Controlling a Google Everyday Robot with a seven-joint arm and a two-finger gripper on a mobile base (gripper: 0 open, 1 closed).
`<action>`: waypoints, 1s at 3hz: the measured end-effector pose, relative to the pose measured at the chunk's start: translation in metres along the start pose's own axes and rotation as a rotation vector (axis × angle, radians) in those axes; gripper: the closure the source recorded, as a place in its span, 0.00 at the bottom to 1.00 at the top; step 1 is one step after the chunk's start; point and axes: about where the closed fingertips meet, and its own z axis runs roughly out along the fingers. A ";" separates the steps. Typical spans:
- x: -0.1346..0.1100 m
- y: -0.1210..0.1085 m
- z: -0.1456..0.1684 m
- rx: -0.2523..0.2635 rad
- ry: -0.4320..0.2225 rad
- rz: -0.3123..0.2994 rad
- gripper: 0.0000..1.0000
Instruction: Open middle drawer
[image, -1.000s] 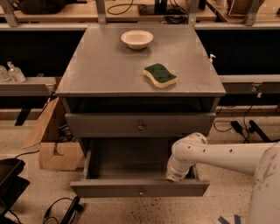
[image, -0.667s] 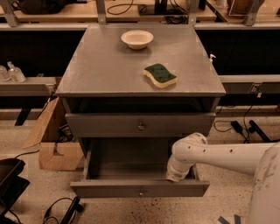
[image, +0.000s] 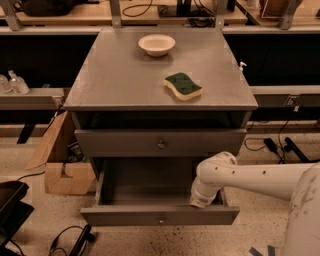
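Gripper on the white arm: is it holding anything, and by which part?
Cannot tell. The gripper sits low inside the open middle drawer, by its right wall.

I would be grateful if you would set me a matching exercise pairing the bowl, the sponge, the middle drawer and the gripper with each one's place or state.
Things:
1. bowl
2. sponge
3. middle drawer
4. gripper

Places or states:
A. pulled out, its inside showing
B. at the back of the cabinet top
C. down inside the open drawer, by its right wall in the picture
D. nearer the front edge of the cabinet top

Pairs: 1-B, 2-D, 3-A, 4-C.
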 end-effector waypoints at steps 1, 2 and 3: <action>0.000 0.000 0.000 0.000 0.000 0.000 0.62; 0.000 0.000 0.000 0.000 0.000 0.000 0.39; 0.000 0.000 0.000 0.000 0.000 0.000 0.16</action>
